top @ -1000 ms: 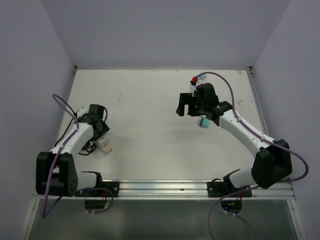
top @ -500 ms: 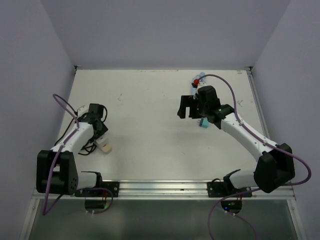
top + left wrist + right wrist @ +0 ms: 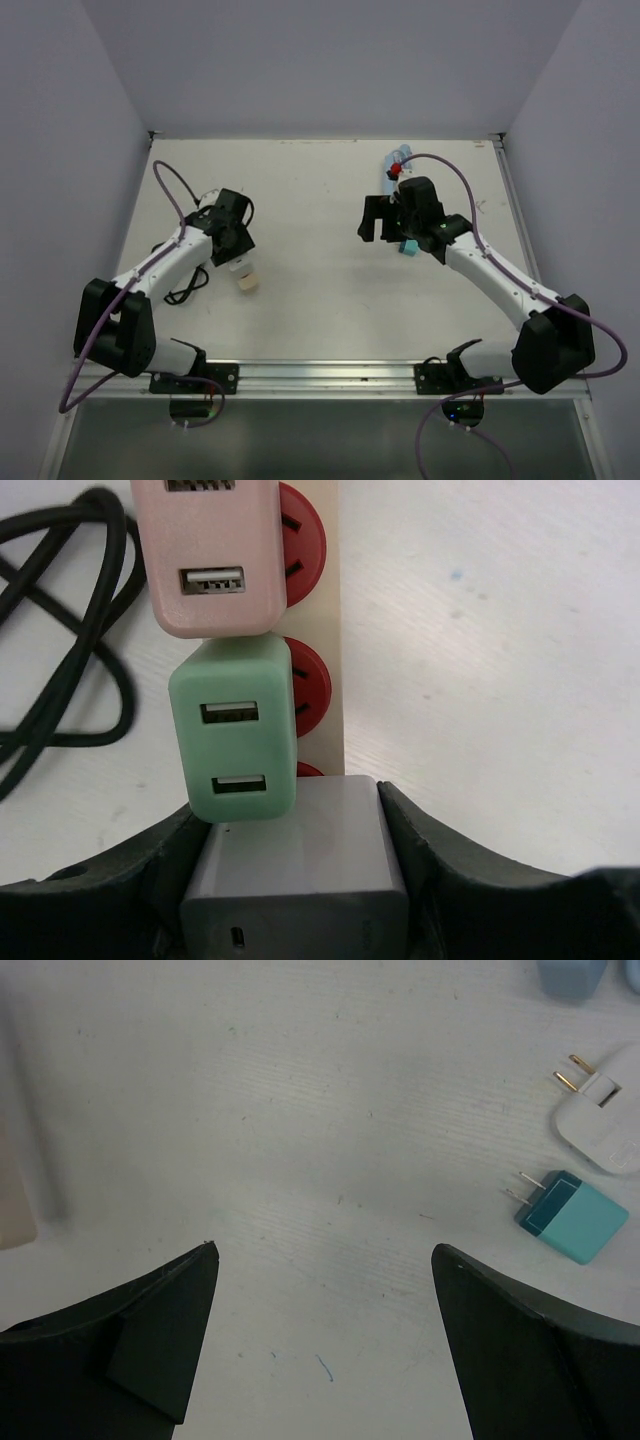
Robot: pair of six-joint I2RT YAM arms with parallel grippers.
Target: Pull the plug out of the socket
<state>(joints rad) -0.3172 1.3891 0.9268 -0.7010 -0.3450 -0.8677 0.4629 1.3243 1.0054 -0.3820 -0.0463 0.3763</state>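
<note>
While the left gripper [image 3: 292,818] has its jaws part closed and clamped on both sides of the grey plug [image 3: 300,865], that plug looks seated in the power strip [image 3: 325,620], so the pull itself is judged not yet done. The pink plug [image 3: 210,560] and green plug [image 3: 235,740] also sit in the strip. They form one row with the grey one, which is nearest the wrist and touches the green. A teal plug [image 3: 570,1218] and a white plug [image 3: 605,1110] lie loose on the table [image 3: 300,1110] with prongs bare, so they read as out. The strip is on the left side of the table, its black cord [image 3: 185,295] coiled just beside it. Its long axis runs straight away from the left wrist camera, with the red sockets [image 3: 303,540] peeking out on the right of the plugs. The plugs' USB faces turn toward that camera, and the prongs are hidden, presumably pointing away into the strip. The right gripper [image 3: 325,1260] hangs over bare table with jaws wide apart, holding nothing
</note>
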